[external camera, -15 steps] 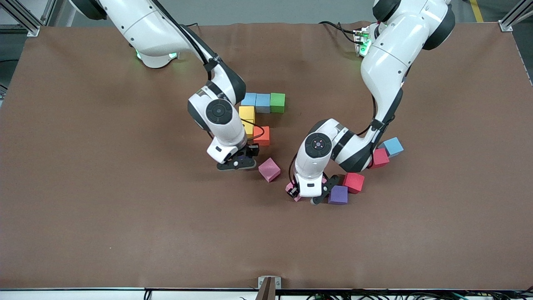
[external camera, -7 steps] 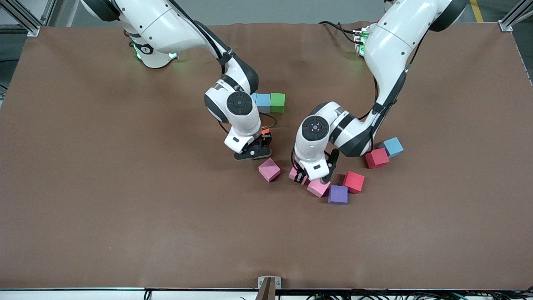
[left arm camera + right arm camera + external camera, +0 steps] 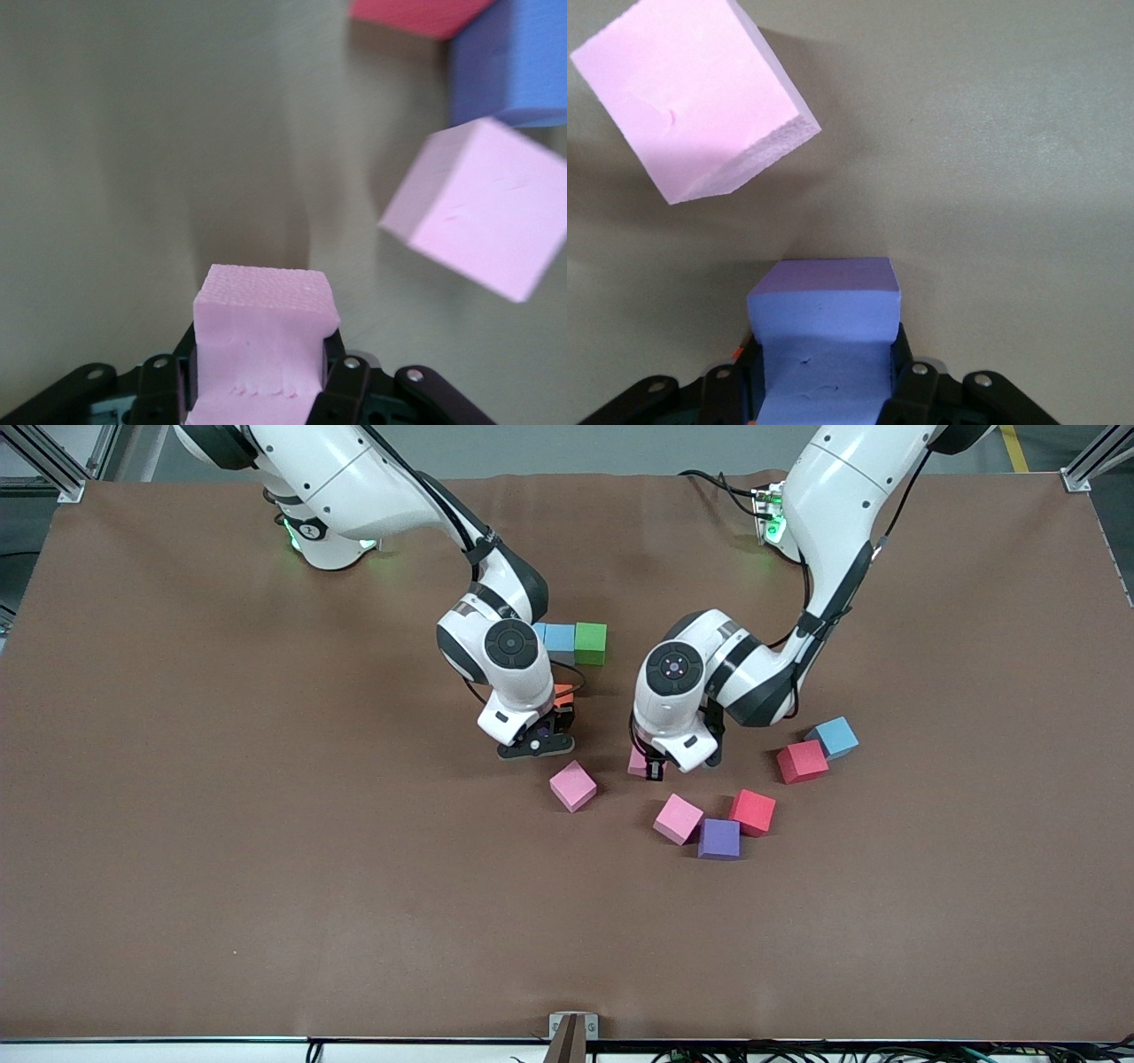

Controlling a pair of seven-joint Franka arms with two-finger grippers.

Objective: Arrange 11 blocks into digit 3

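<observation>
My left gripper (image 3: 650, 765) (image 3: 262, 365) is shut on a pink block (image 3: 637, 761) (image 3: 263, 329), held over bare table between the loose blocks. My right gripper (image 3: 535, 742) (image 3: 824, 365) is shut on a purple block (image 3: 824, 329), just above the table beside an orange block (image 3: 564, 693). A light blue block (image 3: 560, 639) and a green block (image 3: 590, 643) lie in a row farther from the camera, partly hidden by the right arm. Loose blocks: pink (image 3: 572, 786) (image 3: 691, 97), pink (image 3: 678, 818) (image 3: 478, 208), purple (image 3: 718, 838) (image 3: 514, 62), light blue (image 3: 835, 737).
Two red cubes lie among the loose blocks, one (image 3: 753, 812) (image 3: 416, 11) touching the purple block, the other (image 3: 802, 761) against the loose light blue one. The brown table mat (image 3: 266, 868) stretches wide toward the camera and both ends.
The left gripper has risen from the pink and purple cluster with a pink block and moved away from the camera. The right gripper shifted toward the orange block with its purple block, then nearly stopped.
</observation>
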